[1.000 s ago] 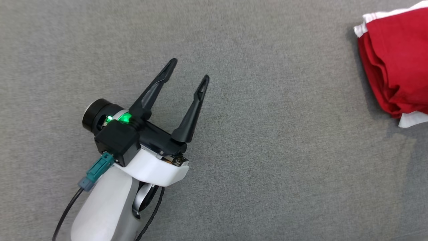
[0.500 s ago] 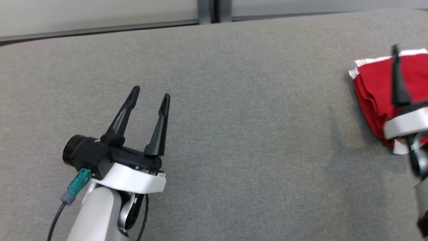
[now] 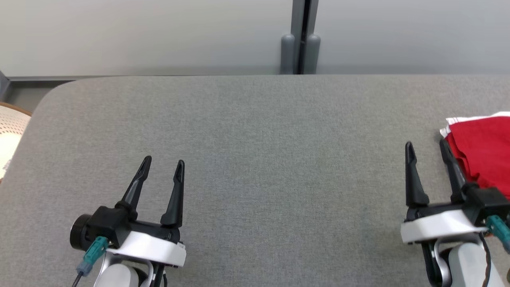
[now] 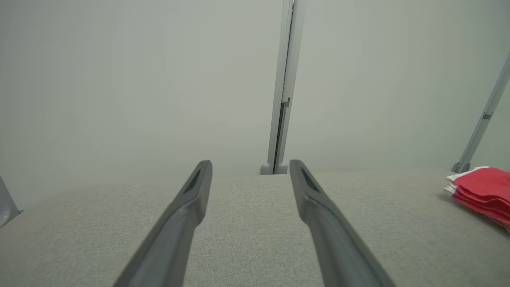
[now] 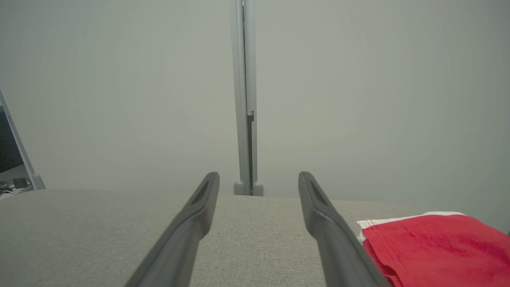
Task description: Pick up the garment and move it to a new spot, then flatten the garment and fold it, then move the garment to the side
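At right edge of head view: folded red garment (image 3: 484, 151) on grey table (image 3: 255, 139), partly cut off. Left gripper (image 3: 164, 160), right gripper (image 3: 425, 143) spread wide, empty. You look done with set-aside step; next move probably just parking arms.

There is one desk (image 3: 255, 131), and it is grey. On it lies one garment (image 3: 484, 153), red with white edges. There are two claws, the left claw (image 3: 164, 160) and the right claw (image 3: 425, 143). Each claw has two long dark fingers (image 3: 137, 181), so that makes four fingers. There are two blue-green plugs (image 3: 93, 250), one by each claw. Behind the middle of the desk stands one grey post (image 3: 299, 24) with two little round feet (image 3: 287, 54). At the left edge is one pale round thing (image 3: 10, 135) with tiny holes.
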